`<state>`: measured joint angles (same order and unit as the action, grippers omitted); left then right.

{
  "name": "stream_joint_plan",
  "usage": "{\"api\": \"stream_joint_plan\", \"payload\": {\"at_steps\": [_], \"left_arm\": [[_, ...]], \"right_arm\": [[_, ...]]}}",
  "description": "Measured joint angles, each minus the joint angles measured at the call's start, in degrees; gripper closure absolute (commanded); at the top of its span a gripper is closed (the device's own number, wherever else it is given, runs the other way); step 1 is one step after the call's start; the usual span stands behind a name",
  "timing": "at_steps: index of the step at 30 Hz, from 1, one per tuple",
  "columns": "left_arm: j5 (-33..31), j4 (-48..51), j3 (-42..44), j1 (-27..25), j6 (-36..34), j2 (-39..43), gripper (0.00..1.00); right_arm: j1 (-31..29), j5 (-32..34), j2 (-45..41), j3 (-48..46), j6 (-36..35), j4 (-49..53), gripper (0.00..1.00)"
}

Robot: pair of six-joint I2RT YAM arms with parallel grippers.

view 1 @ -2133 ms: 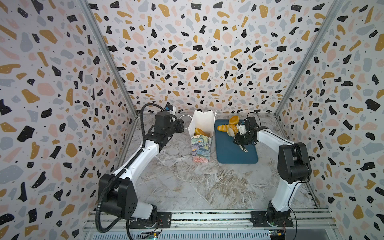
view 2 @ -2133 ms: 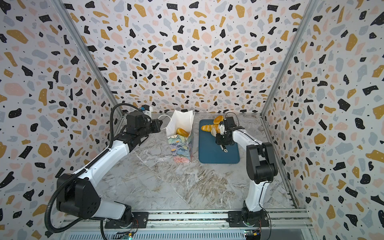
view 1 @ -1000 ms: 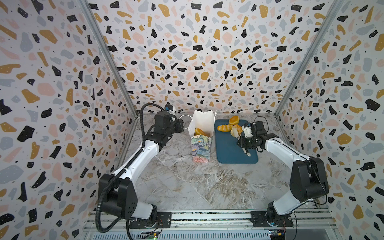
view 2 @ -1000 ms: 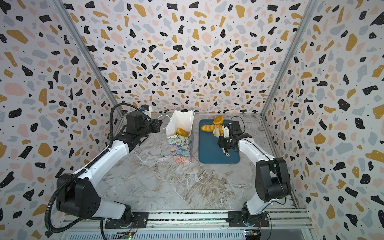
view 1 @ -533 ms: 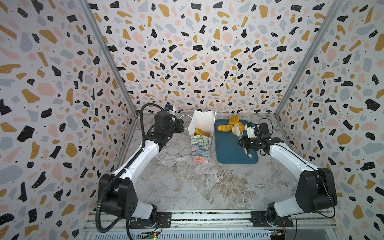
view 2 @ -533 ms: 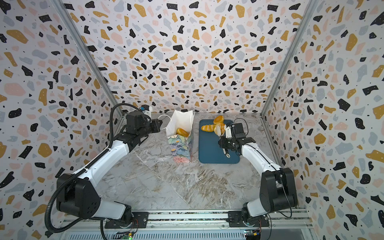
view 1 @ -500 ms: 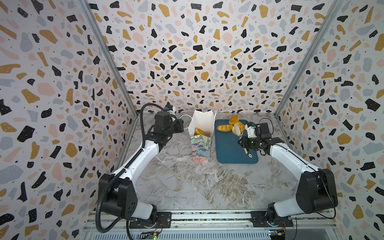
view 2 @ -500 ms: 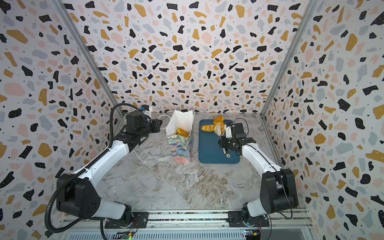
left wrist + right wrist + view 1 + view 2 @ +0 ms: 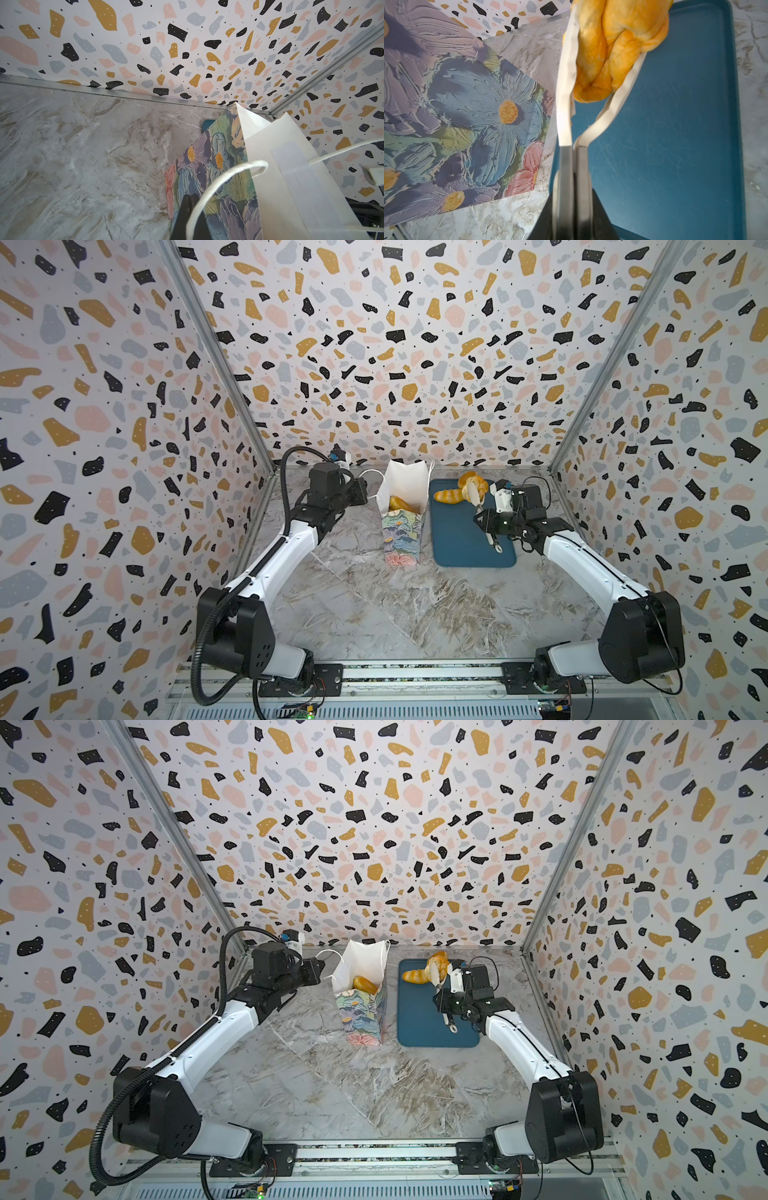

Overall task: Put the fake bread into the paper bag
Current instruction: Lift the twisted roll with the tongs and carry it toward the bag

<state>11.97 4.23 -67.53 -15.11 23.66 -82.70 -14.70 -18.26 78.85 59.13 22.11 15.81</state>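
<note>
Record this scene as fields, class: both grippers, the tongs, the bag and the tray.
left gripper: shut, at the paper bag's cord handle
right gripper: shut on the tongs
tongs: tips pinching a ridged bread over the tray's far end
paper bag: upright, open, a golden bread inside
tray: a croissant lying beside the ridged bread

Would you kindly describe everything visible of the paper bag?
The paper bag is tall and narrow, printed with blue, purple and pink flowers, white inside, with white cord handles. It stands upright and open on the marble table beside the teal tray, a golden bread inside. One handle loops across the shut fingers of the left gripper.
</note>
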Motion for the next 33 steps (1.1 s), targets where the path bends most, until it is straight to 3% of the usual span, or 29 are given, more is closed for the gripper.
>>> {"api": "stream_joint_plan", "payload": {"at_steps": [19,33], "left_arm": [[0.02,0.00,0.00,0.00,0.00,0.00,1.00],[0.02,0.00,0.00,0.02,0.00,0.00,1.00]], "right_arm": [[-4.07,0.98,-4.17,3.26,1.97,-1.29,0.80],[-7.43,2.21,-4.28,11.28,1.81,0.76,0.80]]}}
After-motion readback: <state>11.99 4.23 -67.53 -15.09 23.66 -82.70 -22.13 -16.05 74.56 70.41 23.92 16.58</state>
